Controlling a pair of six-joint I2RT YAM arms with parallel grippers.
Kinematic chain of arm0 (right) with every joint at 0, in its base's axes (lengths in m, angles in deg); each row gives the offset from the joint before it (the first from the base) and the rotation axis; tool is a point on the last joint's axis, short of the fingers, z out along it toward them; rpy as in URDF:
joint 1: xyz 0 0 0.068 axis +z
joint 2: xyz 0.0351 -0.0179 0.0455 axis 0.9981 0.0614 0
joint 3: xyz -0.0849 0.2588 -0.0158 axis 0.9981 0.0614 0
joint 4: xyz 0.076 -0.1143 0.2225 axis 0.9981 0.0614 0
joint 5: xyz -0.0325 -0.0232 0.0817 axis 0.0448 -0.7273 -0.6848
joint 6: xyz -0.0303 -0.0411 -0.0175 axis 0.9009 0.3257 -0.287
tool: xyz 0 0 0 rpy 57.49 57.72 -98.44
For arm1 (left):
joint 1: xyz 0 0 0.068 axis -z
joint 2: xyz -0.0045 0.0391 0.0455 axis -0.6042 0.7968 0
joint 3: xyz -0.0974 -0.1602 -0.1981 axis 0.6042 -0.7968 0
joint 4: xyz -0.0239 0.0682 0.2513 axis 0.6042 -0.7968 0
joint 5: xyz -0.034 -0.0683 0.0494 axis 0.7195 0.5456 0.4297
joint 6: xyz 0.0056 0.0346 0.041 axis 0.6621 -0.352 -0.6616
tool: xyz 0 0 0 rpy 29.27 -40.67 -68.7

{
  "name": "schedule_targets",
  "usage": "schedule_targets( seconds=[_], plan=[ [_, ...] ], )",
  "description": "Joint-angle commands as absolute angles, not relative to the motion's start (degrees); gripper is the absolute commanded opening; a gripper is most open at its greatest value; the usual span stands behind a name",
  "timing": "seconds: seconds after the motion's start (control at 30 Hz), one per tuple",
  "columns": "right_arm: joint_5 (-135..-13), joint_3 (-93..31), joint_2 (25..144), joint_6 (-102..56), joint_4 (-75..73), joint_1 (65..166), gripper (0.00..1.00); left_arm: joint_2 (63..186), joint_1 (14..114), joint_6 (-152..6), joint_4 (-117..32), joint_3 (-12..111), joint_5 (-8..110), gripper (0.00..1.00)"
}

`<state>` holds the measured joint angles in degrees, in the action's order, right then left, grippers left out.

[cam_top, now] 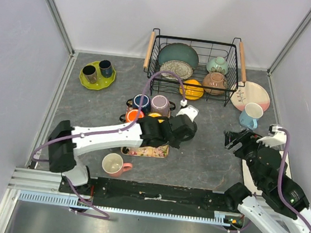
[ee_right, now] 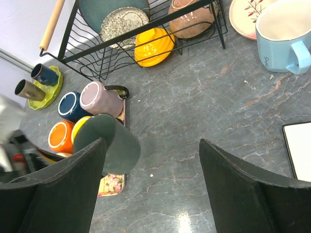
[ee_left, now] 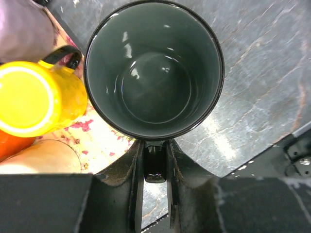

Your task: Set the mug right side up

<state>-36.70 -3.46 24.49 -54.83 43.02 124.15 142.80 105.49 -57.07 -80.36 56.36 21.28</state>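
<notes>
Dark grey-green glazed ceramic mug (ee_left: 153, 73) is held up over the right edge of the floral tray (ee_left: 104, 141). Left gripper (ee_left: 154, 151) pinches its handle. Mouth opens toward that wrist, long axis in line with the fingers. Right gripper (ee_right: 151, 145) spread, well apart.

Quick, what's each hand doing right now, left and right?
Left hand: closed on the handle of the dark grey mug.
Right hand: open, holding nothing.
</notes>
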Motion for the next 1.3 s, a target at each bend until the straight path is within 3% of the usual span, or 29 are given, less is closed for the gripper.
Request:
schedule_targets(
  seconds=[0.0,0.23,0.47,0.83,0.97,1.27],
  plan=[
    [-37.0,-1.51,22.77,-58.85,42.83,124.27,0.84,132.23,104.68,-54.46,-71.44,56.74,18.71,0.02],
    [-45.7,2.98,17.15,-63.43,37.48,124.18,0.85,110.01,97.57,-41.37,-41.39,33.56,33.73,0.02],
    [-56.15,5.09,15.47,-64.14,27.91,124.27,0.86,103.22,94.74,-33.02,-20.99,23.16,39.37,0.02],
    [-78.39,13.34,20.73,-71.51,3.74,124.27,0.86,105.76,92.11,-22.55,12.21,10.41,41.66,0.02],
    [-87.09,16.16,24.34,-75.38,-9.36,124.27,0.86,107.95,91.84,-20.79,17.96,8.47,41.13,0.02],
    [-86.32,15.99,30.49,-74.25,-15.44,124.27,0.81,110.86,91.4,-17.54,19.81,8.64,44.72,0.02]
  ],
)
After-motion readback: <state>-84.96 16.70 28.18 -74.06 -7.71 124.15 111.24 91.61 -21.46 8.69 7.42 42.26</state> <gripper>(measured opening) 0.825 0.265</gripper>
